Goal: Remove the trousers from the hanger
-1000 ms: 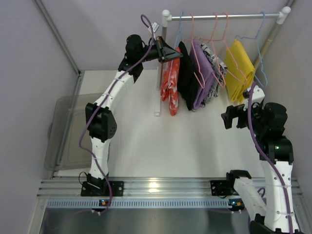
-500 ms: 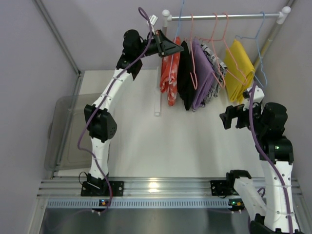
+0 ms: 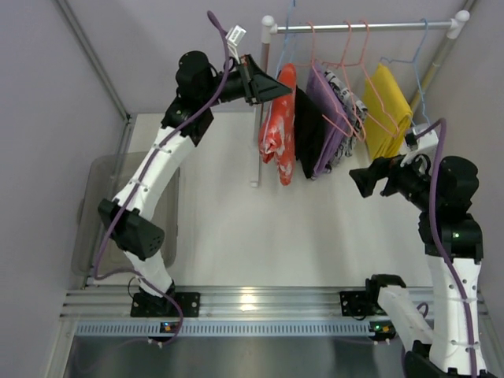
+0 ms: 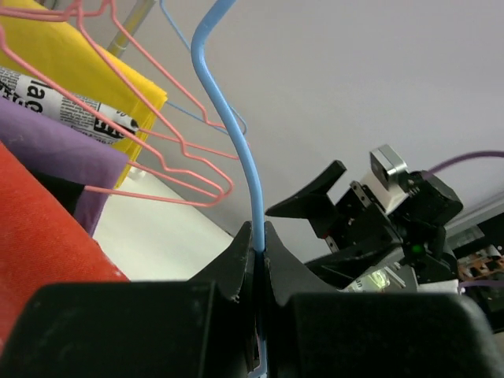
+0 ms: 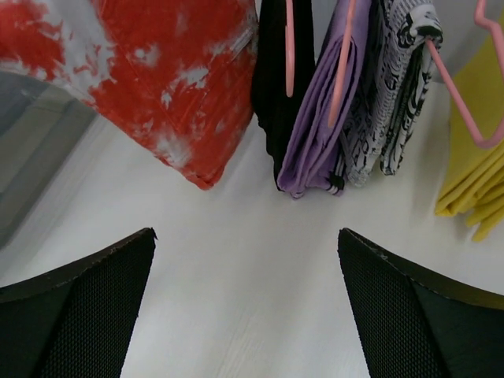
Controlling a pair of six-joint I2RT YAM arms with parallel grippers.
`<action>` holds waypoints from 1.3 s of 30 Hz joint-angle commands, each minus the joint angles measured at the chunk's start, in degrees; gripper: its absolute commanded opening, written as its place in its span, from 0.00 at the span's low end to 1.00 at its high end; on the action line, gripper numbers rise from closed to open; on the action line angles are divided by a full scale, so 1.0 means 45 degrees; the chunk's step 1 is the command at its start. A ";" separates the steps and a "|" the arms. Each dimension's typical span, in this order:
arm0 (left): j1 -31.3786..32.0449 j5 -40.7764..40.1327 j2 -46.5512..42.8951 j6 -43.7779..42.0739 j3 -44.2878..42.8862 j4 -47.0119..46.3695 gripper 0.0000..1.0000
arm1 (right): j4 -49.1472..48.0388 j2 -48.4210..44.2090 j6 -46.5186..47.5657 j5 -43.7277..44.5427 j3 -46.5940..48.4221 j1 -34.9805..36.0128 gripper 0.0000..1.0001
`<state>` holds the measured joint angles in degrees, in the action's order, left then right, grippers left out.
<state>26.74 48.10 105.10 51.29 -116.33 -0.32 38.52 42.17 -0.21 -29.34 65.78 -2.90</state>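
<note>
Orange-red cloth with white marks, the trousers (image 3: 279, 130), hangs at the left end of the rail (image 3: 370, 26), right beside the black garment (image 3: 309, 134). We judge the job is only begun: the trousers are not off the hanger (image 4: 228, 118) yet. Our left gripper (image 4: 257, 236) is closed tight on the thin blue wire of the hanger, on the side, well below its hook and the rail. Our right gripper (image 5: 246, 236) has its fingers spread wide with nothing between them. It points over the table (image 5: 260, 299) at the bottoms of the clothes and is well apart from the trousers. What is left, we think, is to get the hanger clear and pull the trousers off it. We cannot tell if the hook sits on the rail, because it is cut off in the left wrist view and too thin to see from above. We also cannot see how the trousers fold over the hanger's bar.
</note>
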 commanded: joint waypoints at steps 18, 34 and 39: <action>0.0580 -0.4612 -0.8725 -0.2510 0.6669 0.1184 0.00 | -0.5748 0.3319 -0.7766 -0.0102 0.4073 0.4526 0.77; 0.0796 -0.5610 -1.0171 -0.2589 0.8586 0.1418 0.00 | -0.8285 0.7521 -0.9308 0.1070 0.4992 0.9216 0.87; 0.0932 -0.5571 -1.0191 -0.2744 0.8742 0.1262 0.00 | -0.9185 0.8693 -1.0791 0.1091 0.5323 0.9627 0.86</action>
<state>30.26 23.16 62.41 40.51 -75.85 16.25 5.54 79.70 -43.59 -25.32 85.69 38.85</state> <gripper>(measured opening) 0.042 0.865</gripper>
